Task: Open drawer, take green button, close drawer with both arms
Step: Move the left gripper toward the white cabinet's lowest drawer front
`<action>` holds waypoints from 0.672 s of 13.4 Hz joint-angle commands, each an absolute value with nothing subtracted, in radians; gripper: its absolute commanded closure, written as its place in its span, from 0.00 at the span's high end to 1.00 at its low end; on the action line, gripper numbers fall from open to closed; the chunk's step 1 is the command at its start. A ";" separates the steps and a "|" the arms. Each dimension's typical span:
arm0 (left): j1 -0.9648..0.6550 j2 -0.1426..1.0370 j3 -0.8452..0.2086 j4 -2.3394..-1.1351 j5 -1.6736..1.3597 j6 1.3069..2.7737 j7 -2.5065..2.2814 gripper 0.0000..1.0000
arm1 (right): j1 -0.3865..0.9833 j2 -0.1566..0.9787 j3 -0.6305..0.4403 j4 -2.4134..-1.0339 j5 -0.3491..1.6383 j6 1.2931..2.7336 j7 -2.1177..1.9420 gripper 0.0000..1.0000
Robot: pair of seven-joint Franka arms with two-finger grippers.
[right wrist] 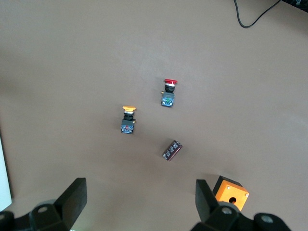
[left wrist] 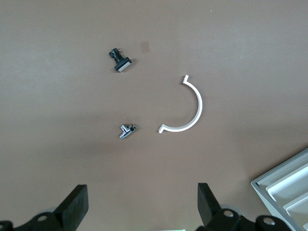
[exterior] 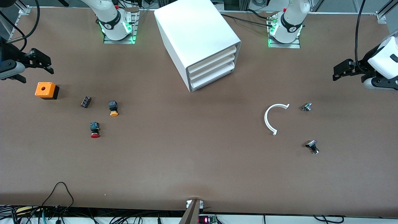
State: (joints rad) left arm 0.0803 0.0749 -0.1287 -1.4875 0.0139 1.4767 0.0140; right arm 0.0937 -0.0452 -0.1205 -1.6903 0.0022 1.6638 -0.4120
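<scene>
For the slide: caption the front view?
Both grippers, left and right, open; cabinet drawers closed.

No legible text, labels or nos. anywhere.

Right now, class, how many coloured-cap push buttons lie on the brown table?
2. The orange-capped push button lies beside the small black block; the red-capped push button lies nearer the front camera. No green-capped one shows; the white cabinet's shut drawers may hide more.
</scene>
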 commanded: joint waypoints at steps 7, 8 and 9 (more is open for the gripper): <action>0.051 0.136 -0.176 -1.480 -0.053 1.419 0.019 1.00 | 0.086 -0.034 -0.117 -1.667 0.002 1.658 -0.403 1.00; 0.043 0.150 -0.202 -1.482 -0.069 1.417 0.003 1.00 | 0.084 -0.034 -0.117 -1.667 0.000 1.658 -0.403 1.00; 0.041 0.172 -0.236 -1.480 -0.071 1.419 -0.001 1.00 | 0.086 -0.034 -0.117 -1.667 0.000 1.658 -0.403 1.00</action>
State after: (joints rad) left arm 0.0524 0.1298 -0.1944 -1.4954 -0.0494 1.4329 0.0102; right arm 0.0936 -0.0450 -0.1217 -1.6900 0.0022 1.6640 -0.4119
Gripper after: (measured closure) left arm 0.000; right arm 0.000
